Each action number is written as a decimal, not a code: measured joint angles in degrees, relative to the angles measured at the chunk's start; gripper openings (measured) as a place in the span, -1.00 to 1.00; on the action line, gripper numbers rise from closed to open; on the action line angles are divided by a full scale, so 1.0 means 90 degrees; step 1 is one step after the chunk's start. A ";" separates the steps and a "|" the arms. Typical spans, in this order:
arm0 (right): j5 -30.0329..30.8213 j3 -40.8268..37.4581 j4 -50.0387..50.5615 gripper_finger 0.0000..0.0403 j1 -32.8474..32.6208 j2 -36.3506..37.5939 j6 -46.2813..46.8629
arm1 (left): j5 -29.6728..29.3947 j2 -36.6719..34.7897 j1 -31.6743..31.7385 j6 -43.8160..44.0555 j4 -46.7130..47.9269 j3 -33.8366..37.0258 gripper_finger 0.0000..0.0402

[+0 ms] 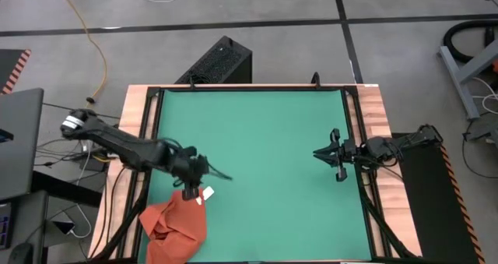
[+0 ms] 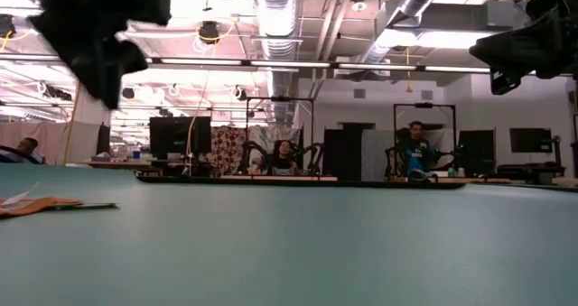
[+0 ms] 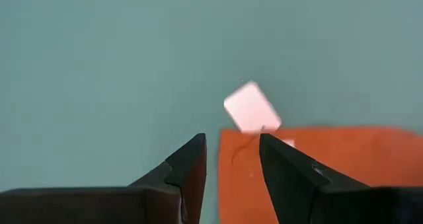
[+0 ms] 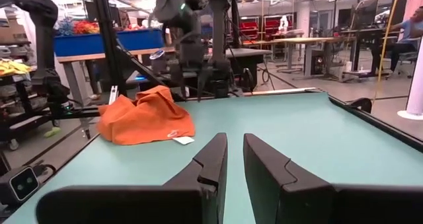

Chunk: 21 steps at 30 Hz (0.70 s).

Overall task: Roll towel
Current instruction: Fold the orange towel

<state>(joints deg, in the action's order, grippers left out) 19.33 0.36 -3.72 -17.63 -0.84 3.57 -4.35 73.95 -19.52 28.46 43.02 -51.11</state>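
Observation:
The orange-red towel (image 1: 175, 221) lies bunched on the green mat at the near left corner. Its white tag (image 1: 207, 192) sticks out at the corner nearest the table's middle. The towel also shows in the right wrist view (image 4: 145, 118), and its edge shows in the low view (image 2: 36, 205). My left gripper (image 3: 232, 159) is open and hovers above that corner, fingers pointing down; the tag (image 3: 252, 108) shows just past the fingertips. It is well clear of the mat in the low view (image 2: 90, 35). My right gripper (image 1: 317, 153) waits at the right side, slightly open and empty.
The mat (image 1: 257, 139) lies bare between the two arms. A raised black frame (image 1: 354, 132) borders it. A black box (image 1: 222, 60) stands beyond the far edge. People sit in the room behind (image 2: 415, 148).

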 joint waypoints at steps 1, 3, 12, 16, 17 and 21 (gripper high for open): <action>0.0000 0.0000 0.0002 -0.63 0.0000 0.0000 0.0000 | -0.0068 0.0130 -0.0126 0.0008 0.0007 0.0035 -0.35; -0.0002 0.0000 0.0007 -0.63 0.0000 0.0000 -0.0002 | -0.0258 0.0354 -0.0356 0.0049 0.0005 0.0098 -0.35; -0.0162 -0.0002 0.0034 -0.63 0.0000 0.0000 -0.0005 | -0.0811 0.0972 -0.0920 0.0611 -0.0751 0.0762 -0.35; -0.0182 -0.0002 0.0045 -0.63 0.0000 0.0000 0.0002 | -0.0730 0.0962 -0.0958 0.0799 -0.1231 0.1194 -0.35; -0.0188 -0.0002 0.0048 -0.63 0.0000 0.0000 0.0002 | -0.0709 0.0954 -0.0958 0.0838 -0.1304 0.1285 -0.35; -0.0240 -0.0002 0.0055 -0.63 0.0000 0.0000 0.0003 | -0.0513 0.0938 -0.0958 0.0873 -0.1750 0.1599 -0.35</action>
<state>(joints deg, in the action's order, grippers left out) 17.16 0.34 -3.22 -17.63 -0.84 3.60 -8.96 82.39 -28.14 36.32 27.28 -36.71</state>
